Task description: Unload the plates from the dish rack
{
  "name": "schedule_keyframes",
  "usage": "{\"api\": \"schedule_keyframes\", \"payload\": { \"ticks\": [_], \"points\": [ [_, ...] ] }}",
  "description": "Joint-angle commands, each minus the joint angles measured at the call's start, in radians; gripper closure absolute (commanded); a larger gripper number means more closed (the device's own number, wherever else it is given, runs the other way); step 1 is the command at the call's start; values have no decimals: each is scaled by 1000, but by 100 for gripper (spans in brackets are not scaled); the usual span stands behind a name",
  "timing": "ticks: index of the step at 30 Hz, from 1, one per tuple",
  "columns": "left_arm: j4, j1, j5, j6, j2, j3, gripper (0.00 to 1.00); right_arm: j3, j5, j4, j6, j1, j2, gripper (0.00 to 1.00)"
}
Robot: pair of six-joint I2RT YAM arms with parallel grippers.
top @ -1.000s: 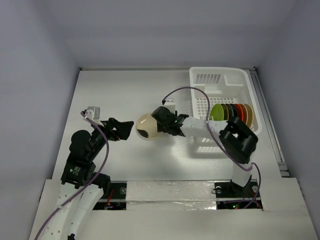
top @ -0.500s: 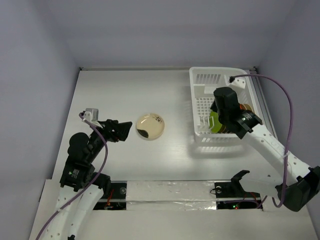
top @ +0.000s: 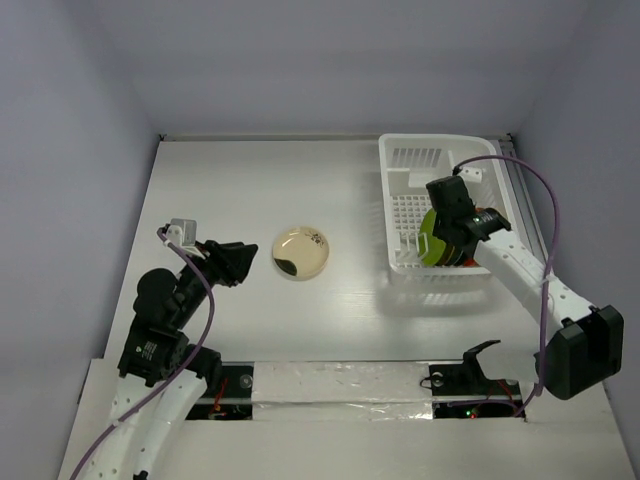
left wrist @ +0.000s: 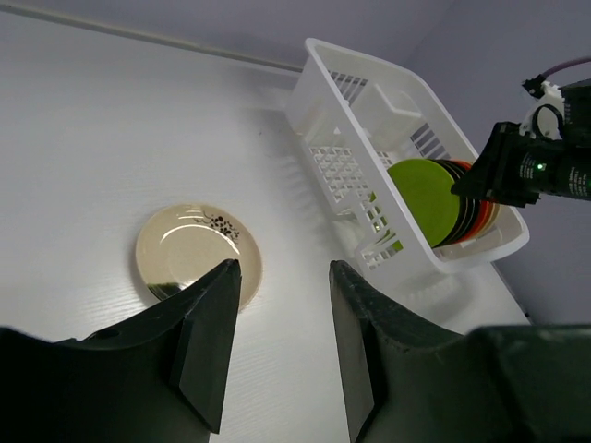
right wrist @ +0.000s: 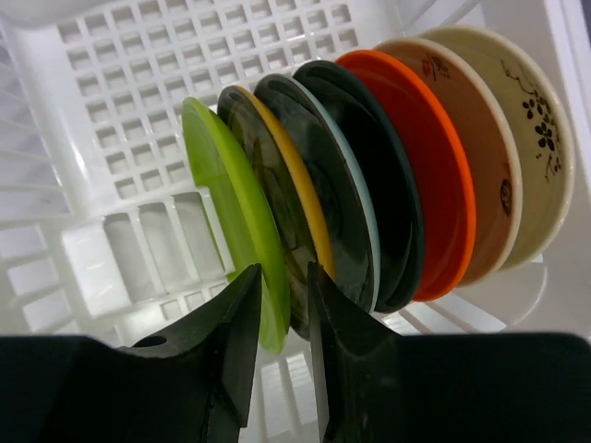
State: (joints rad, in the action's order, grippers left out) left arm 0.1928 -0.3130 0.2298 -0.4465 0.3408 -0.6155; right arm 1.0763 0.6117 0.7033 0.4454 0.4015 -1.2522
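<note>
Right arm (top: 515,268) has swung back from mid-table to the dish rack (top: 420,157) at far right, leaving one cream plate (top: 300,252) flat on the white table (top: 220,180). Seven plates (right wrist: 369,175) stand on edge in the rack. The right gripper (right wrist: 282,269) sits astride the rim of the green plate (right wrist: 222,175); whether it pinches is unclear. The left gripper (left wrist: 283,268), fingers apart and empty, hovers left of the cream plate. Grey walls (top: 70,120) surround the table.

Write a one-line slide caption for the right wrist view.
The right gripper poised at the rim of the green plate, first of a row standing on edge in the dish rack.
</note>
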Motion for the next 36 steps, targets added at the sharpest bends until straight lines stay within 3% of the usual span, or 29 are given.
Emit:
{"api": "schedule_keyframes", "payload": {
  "ticks": [1,6,9,11,16,36],
  "points": [
    [-29,-5,-7,5,-16,-29,60,48,-35,4,-60,-26,-27,68],
    [-26,-14,-10,3,-22,-29,59,50,-47,-11,-74,-35,-94,70],
    [-26,-14,-12,3,-25,-29,59,77,-32,15,-76,-35,-130,78],
    [-27,-14,-12,3,-29,-29,59,103,-14,54,-74,-35,-156,88],
    [-32,-14,-10,0,-40,-26,59,172,22,126,-93,-35,-159,100],
    [-35,-23,-7,-3,-43,-24,59,338,236,277,-102,126,-262,100]
  ]
}}
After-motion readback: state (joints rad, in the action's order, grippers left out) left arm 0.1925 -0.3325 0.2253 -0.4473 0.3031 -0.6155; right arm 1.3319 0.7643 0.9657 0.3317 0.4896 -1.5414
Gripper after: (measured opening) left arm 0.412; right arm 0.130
